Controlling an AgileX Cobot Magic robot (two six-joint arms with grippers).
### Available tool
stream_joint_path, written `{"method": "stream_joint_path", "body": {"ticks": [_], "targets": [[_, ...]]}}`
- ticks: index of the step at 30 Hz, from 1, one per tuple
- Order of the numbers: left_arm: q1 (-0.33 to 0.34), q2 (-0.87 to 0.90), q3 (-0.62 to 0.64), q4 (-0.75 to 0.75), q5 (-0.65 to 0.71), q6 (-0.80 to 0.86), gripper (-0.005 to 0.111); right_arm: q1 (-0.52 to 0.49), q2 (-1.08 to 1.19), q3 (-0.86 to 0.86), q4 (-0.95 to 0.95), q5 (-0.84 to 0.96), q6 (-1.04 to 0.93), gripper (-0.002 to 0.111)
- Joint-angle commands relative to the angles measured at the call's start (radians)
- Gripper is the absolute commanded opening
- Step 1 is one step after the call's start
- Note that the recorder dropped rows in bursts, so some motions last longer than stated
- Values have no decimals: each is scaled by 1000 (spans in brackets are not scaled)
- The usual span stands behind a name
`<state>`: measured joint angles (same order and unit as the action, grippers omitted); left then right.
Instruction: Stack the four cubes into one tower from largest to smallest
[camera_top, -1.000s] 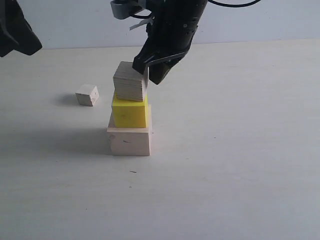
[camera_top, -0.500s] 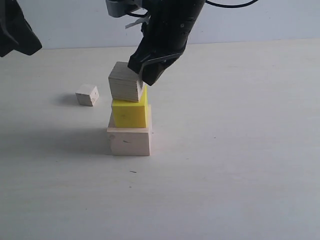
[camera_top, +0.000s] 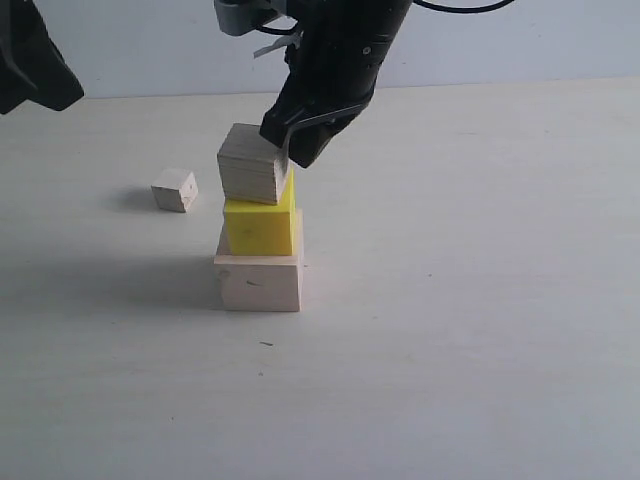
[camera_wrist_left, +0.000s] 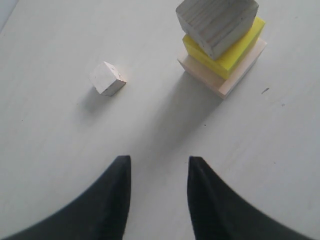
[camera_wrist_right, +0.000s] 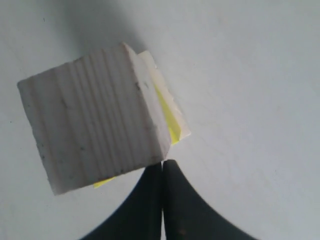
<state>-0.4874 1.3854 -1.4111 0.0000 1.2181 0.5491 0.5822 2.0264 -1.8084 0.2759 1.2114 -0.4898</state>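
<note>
1. Evidently used the right tool (camera_top: 285, 155) as a pusher rather than a clamp: shut completely, jaws pressed together on nothing, tip set against the upper back edge of the medium cube (camera_top: 250, 165).
2. Had that medium cube resting on the yellow cube (camera_top: 260, 225), twisted out of square and overhanging toward the left of the exterior view. Looked, judging by the contact, like a touch meant to line it up.
3. Had the yellow cube seated on the large cube (camera_top: 258, 282), itself flat on the worktop (camera_top: 450, 300). Put the widest at the bottom, presumably for a steady tower.
4. Had the small cube (camera_top: 174, 190) alone on the worktop, well apart from the tower. Not yet placed as the cap.
5. Held the left tool (camera_wrist_left: 157, 162) partly open over bare worktop, grasping nothing, well clear of the tower, likely so as not to disturb it.
6. Found no container anywhere in view, and nothing inside anything.
</note>
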Motion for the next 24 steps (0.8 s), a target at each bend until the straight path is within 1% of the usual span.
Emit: {"method": "stream_joint_path", "body": {"ticks": [1, 17, 24], "targets": [[-1, -7, 4, -9, -8, -7, 38, -2, -11, 3, 0, -33, -13, 0], [-1, -7, 4, -9, -8, -7, 38, -2, -6, 3, -37, -76, -15, 0], [-1, -7, 4, -9, -8, -7, 38, -2, -6, 3, 6, -87, -23, 0]]}}
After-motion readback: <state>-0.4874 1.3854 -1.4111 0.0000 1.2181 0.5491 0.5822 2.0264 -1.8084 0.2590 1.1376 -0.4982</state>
